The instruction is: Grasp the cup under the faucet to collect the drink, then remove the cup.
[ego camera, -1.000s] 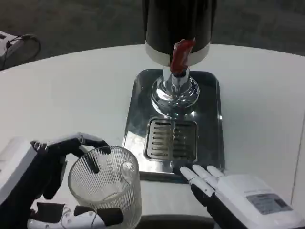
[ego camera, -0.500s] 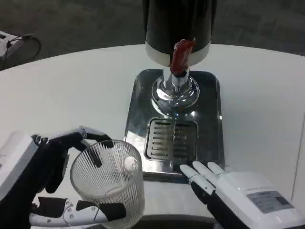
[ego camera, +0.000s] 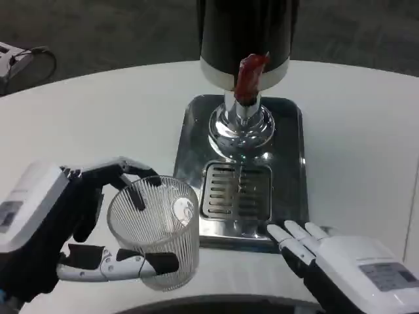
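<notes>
The left hand [ego camera: 72,222] holds the ribbed glass cup [ego camera: 154,241], fingers wrapped round its wall from the left and the thumb across the near side. The cup is upright at the desk's [ego camera: 98,124] near left, left of the steel drip tray [ego camera: 239,176] and well short of the faucet [ego camera: 249,78]. Whether the cup's base touches the desk cannot be told. The red faucet handle fronts the black dispenser [ego camera: 245,33], whose top is cut off by the frame. The right hand [ego camera: 334,258] hovers near the tray's near right corner, fingers extended and slightly apart, holding nothing; its wrist is cut off.
</notes>
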